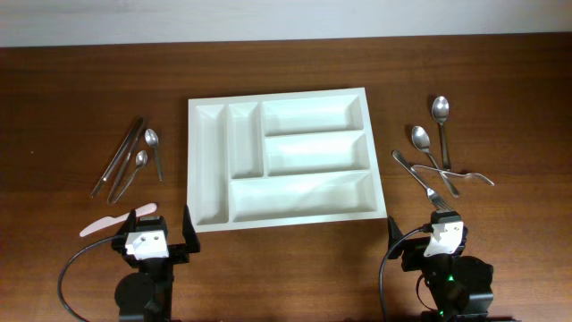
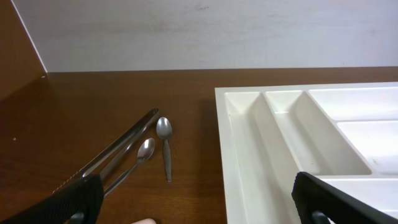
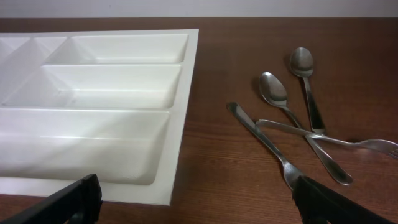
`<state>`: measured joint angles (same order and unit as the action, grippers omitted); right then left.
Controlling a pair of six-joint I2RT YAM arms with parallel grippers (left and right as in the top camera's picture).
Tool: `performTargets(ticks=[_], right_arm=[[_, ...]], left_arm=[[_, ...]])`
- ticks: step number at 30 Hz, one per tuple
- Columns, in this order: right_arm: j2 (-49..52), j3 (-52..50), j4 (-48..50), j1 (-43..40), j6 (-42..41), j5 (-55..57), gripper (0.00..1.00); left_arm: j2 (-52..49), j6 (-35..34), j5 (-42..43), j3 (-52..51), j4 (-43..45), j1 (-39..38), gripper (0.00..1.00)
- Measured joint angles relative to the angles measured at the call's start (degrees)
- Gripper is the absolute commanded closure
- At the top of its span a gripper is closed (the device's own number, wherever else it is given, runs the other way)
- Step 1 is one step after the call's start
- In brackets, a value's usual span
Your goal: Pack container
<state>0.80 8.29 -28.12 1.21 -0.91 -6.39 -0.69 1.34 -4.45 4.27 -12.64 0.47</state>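
Observation:
The container [image 1: 304,192], a white cutlery tray with all its compartments bare, lies mid-table. In the left wrist view its left rim [image 2: 233,149] shows, and in the right wrist view its right rim [image 3: 181,124]. My left gripper [image 1: 154,231] hovers open near the tray's front left corner, with nothing between its fingers [image 2: 78,199]. My right gripper [image 1: 427,234] stands open near the front right corner, also holding nothing, and a fork head lies under its right fingertip [image 3: 336,202].
Left of the tray lie a pair of tongs, two small spoons [image 1: 152,141] and a pale pink knife [image 1: 114,221]. To the right lie two larger spoons [image 1: 440,112] and two crossed forks [image 1: 451,174]. A wall stands behind the table.

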Motion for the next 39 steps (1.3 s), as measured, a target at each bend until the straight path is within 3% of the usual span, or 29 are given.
performTargets(ticks=[33,39], right_arm=[[0.0,0.0,0.0,0.0,0.0,0.0,0.02],[0.0,-0.3,8.5,0.0,-3.7,-3.0,0.01]], left_arm=[[0.0,0.0,0.0,0.0,0.0,0.0,0.01],[0.0,0.0,0.0,0.0,0.0,0.0,0.01]])
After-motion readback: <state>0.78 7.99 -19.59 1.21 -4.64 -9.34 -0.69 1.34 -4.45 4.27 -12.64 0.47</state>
